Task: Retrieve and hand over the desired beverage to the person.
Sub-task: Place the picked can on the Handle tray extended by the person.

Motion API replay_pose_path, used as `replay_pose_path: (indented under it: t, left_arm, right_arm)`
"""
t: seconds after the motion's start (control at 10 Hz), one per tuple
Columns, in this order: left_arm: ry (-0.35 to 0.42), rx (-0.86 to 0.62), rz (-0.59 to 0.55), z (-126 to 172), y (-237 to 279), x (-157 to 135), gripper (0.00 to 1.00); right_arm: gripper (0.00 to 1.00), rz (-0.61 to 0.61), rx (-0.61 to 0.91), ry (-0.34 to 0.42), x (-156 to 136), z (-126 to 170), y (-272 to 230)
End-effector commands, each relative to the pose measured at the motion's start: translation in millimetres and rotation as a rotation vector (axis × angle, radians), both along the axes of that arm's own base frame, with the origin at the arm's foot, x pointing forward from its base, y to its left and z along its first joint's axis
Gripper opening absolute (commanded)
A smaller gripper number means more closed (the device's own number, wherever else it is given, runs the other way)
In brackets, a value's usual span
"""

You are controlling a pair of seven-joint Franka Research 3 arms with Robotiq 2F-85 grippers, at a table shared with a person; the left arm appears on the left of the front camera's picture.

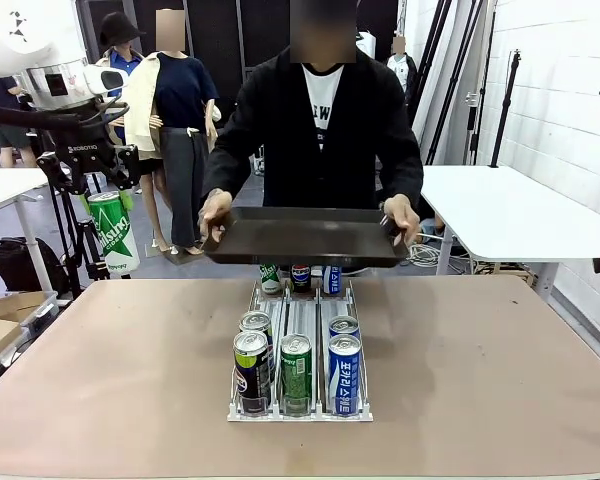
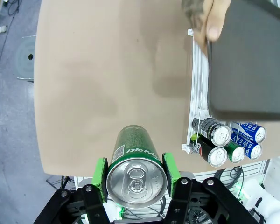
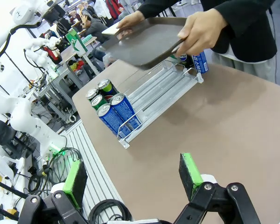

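Note:
My left gripper [image 1: 108, 195] hangs high at the left of the table, shut on a green can [image 1: 113, 233] that is upright. In the left wrist view the green can [image 2: 136, 163] sits top-up between the green pads [image 2: 170, 169] of the left gripper [image 2: 136, 173]. The person [image 1: 320, 110] in a black jacket stands at the far side and holds a dark tray [image 1: 305, 237] level with both hands above the can rack [image 1: 300, 345]. My right gripper [image 3: 133, 176] is open with nothing between its pads, above the table's near corner.
The white wire rack [image 3: 163, 88] in the table's middle holds several cans in three lanes, green, dark and blue at the front [image 1: 297, 370], more at the back [image 1: 301, 277]. A white table [image 1: 520, 210] stands at the right. Bare brown tabletop [image 1: 500, 370] lies on both sides.

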State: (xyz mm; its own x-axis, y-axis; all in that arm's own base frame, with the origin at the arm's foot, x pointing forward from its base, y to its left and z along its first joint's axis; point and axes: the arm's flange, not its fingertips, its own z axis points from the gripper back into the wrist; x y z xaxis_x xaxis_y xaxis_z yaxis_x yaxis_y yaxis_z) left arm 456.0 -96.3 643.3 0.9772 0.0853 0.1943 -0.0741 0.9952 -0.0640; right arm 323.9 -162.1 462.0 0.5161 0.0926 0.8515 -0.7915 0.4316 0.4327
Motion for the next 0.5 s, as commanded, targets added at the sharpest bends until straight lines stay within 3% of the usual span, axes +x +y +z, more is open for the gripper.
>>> replay_pose_path:
  t: [0.0, 0.4]
  left_arm:
    - [-0.01, 0.014, 0.001, 3.9, 2.7, -0.7, 0.0]
    - [0.0, 0.0, 0.0, 0.0, 0.0, 0.0, 0.0]
  right_arm:
    - [1.0, 0.001, 0.014, -0.008, 0.8, 1.1, 1.2]
    - [1.0, 0.001, 0.014, -0.008, 0.8, 1.1, 1.2]
